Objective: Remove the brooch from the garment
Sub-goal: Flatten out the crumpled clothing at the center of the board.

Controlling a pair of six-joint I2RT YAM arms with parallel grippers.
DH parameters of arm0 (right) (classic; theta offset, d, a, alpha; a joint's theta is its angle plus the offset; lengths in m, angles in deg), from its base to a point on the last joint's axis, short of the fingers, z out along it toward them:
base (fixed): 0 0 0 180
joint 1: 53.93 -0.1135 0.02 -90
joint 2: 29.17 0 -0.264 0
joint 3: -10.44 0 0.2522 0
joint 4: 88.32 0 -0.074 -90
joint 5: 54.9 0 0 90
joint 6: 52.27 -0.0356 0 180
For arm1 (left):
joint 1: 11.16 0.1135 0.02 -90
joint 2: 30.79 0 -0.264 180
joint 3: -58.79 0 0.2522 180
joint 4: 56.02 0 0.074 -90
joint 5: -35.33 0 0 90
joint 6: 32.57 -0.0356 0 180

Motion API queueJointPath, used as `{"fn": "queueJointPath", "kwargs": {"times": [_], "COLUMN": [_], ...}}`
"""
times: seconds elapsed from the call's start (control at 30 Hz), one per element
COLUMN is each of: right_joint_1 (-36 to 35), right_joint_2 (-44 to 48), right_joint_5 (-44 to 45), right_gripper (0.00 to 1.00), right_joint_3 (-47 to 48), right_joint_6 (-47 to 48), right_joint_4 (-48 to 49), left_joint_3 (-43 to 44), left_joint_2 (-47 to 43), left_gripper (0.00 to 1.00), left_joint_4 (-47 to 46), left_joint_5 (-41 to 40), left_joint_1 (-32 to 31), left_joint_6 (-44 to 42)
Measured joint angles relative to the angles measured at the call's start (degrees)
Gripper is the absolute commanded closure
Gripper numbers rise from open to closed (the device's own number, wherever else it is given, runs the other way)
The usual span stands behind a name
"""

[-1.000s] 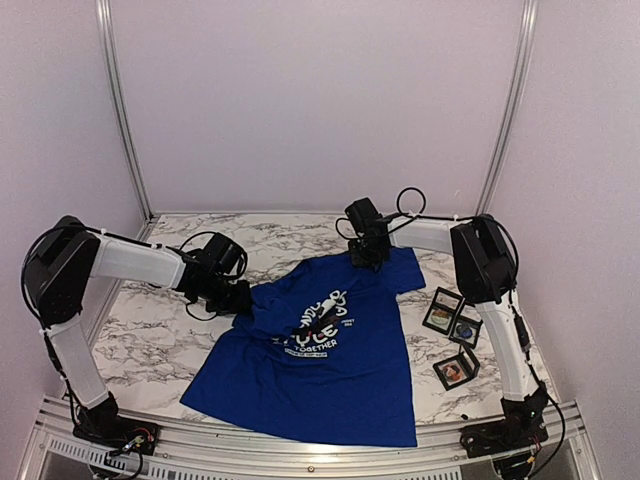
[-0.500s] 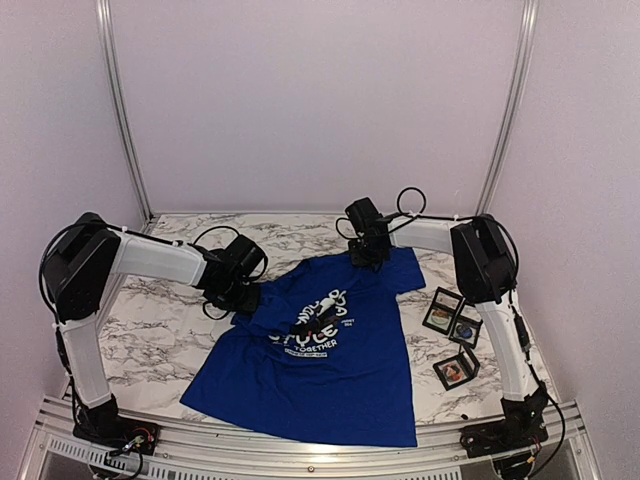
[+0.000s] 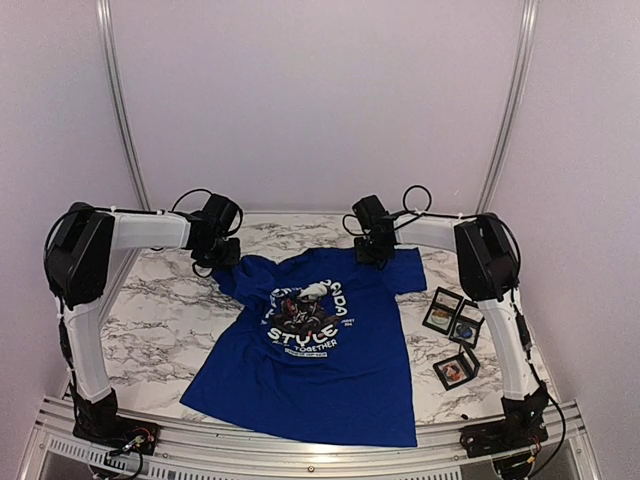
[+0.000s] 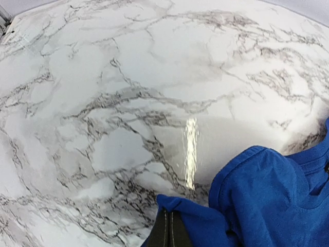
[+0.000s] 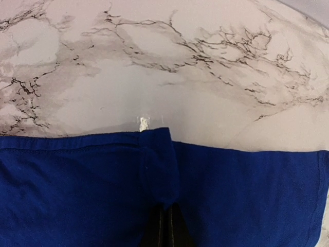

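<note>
Left wrist: garment [image 4: 267, 198] in left gripper [image 4: 170, 230]

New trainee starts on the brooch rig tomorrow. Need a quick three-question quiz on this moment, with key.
1. True or false: the left gripper and the right gripper are each shut on the blue T-shirt.
2. The small square cases lie: A) on top of the shirt; B) on the marble table, on the right arm's side of the shirt; C) beside the left arm's base.
3. How many of those cases show in the top view?
Key: 1 true; 2 B; 3 three.
</note>
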Motion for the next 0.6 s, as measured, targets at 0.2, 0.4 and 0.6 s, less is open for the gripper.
{"fn": "queueJointPath", "kwargs": {"times": [0.2,0.4,0.6], "right_joint_1": [1.33,4.15,6.69], "right_joint_2": [0.13,1.79,4.96], "right_joint_5": [-1.29,-3.80,-5.29], "right_gripper": [1.00,1.00,1.00], "right_joint_3": [-0.35,-3.72,-10.08], "right_joint_6": [-3.02,-7.48,-12.22], "right_joint_4": [0.87,4.09,8.70], "left_joint_3": [9.86,19.54,30.23], "left_joint_2": [6.10,13.60,20.35], "left_gripper": [1.00,1.00,1.00], "left_joint_4": [0.07,-0.07,-0.09], "left_joint_5": [0.15,2.58,5.09], "left_joint_1": [3.50,5.03,5.75], "left_joint_6": [-2.36,-4.04,-4.24]}}
